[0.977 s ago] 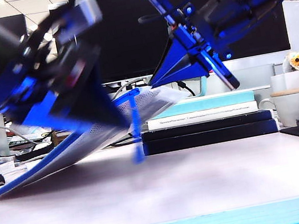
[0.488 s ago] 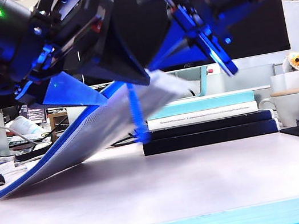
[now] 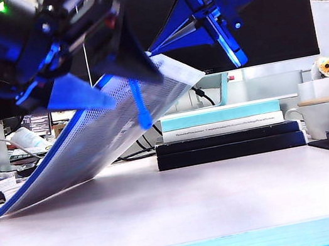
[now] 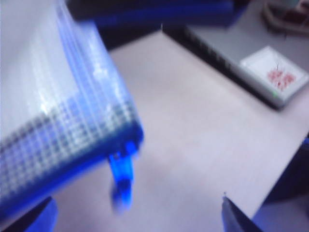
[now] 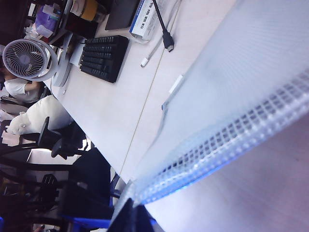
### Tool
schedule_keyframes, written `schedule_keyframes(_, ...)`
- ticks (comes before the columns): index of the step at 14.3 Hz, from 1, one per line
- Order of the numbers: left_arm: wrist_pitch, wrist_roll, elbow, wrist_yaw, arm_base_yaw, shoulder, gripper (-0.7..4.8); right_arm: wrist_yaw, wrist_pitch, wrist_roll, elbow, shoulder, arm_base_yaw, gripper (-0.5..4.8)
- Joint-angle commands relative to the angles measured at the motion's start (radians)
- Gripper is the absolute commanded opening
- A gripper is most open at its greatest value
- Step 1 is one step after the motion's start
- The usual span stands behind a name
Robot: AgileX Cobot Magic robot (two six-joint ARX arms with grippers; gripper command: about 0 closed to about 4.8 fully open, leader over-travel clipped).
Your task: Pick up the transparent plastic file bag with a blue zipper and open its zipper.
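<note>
Two grippers: right gripper (image 3: 183, 30) clamping bag (image 3: 91, 142), left gripper (image 3: 104, 86) spread

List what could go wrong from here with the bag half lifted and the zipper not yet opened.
1. The right pincer is shut on only one raised corner of the file bag; its far end rests on the table, so it may slip free.
2. The left pincer is open beside the dangling zipper pull, which hangs loose and may be missed.
3. The stacked books sit close behind; a swing might hit them.
</note>
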Motion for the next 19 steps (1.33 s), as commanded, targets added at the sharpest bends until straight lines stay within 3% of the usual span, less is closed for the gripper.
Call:
schedule_keyframes(1, 0.063, -0.018, 0.0, -0.019, -0.003, -0.002, 4.29, -0.024, -0.025, 0.0, 0.014, -0.008, 0.004, -0.03)
schedule_keyframes(3, 0.093, -0.018, 0.0, -0.019, -0.003, -0.002, 4.2, -0.037, -0.026, 0.001, 0.018, -0.008, 0.007, -0.03)
schedule_keyframes(5, 0.09, -0.017, 0.0, -0.019, -0.003, -0.002, 3.31, -0.042, -0.026, 0.004, 0.026, -0.016, 0.007, -0.03)
schedule_keyframes(6, 0.089, -0.014, 0.0, -0.019, -0.003, -0.002, 3.11, -0.042, -0.026, 0.004, 0.028, -0.021, 0.007, -0.03)
schedule_keyframes(8, 0.084, -0.007, 0.0, -0.023, -0.003, -0.002, 1.92, -0.046, -0.033, 0.003, 0.029, -0.033, 0.006, -0.03)
schedule_keyframes(11, 0.084, 0.008, 0.0, -0.036, -0.003, -0.002, 0.77, -0.061, -0.043, 0.003, 0.029, -0.048, 0.006, -0.03)
schedule_keyframes(12, 0.084, 0.009, 0.0, -0.037, -0.003, -0.002, 0.73, -0.061, -0.05, 0.003, 0.03, -0.051, 0.006, -0.03)
schedule_keyframes(15, 0.092, 0.035, 0.0, -0.037, -0.003, -0.002, -0.06, -0.062, -0.071, 0.001, 0.029, -0.064, 0.006, -0.03)
schedule_keyframes(19, 0.083, 0.069, 0.0, -0.083, -0.003, -0.002, -0.06, -0.062, -0.085, -0.002, 0.03, -0.098, 0.006, -0.03)
